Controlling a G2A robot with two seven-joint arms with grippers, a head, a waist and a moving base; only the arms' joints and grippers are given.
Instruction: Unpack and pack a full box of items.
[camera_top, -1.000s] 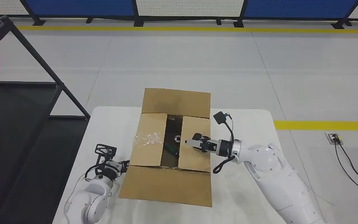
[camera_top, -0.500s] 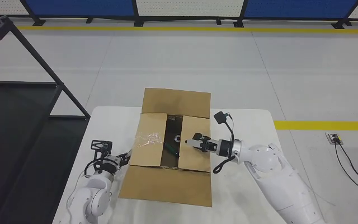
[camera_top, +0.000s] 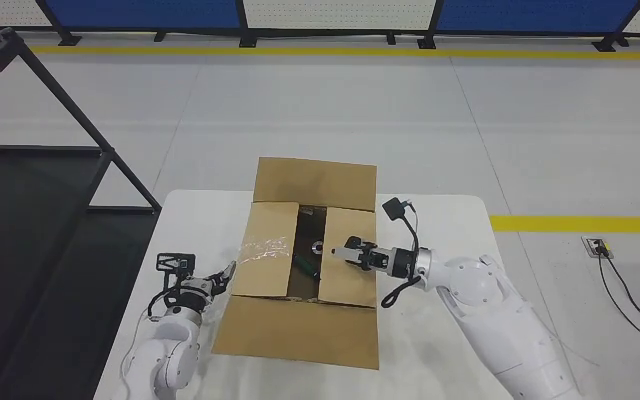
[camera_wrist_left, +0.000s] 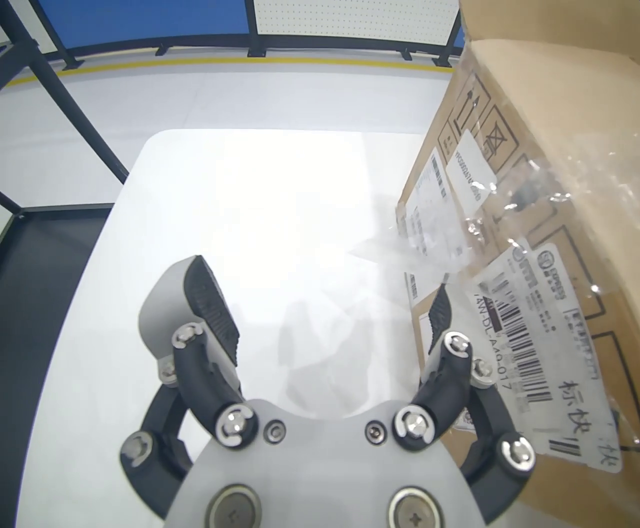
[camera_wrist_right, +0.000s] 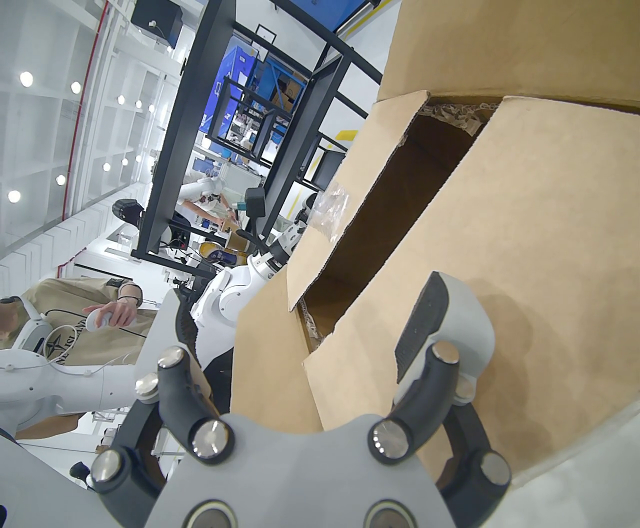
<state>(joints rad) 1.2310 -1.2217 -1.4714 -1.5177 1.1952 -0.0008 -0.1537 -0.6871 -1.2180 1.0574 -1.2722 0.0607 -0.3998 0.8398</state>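
Box (camera_top: 300, 330) — just beside left tool (camera_wrist_left: 321, 284)

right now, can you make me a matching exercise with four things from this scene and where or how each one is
Things
1. left gripper
2. right gripper
3. clear tape
4. table

Place or state
A. white, under the box
B. open, at the gap in the box top
C. crumpled, stuck to the box
D. open, over the table beside the box's labelled side

Pairs: 1-D, 2-B, 3-C, 4-A
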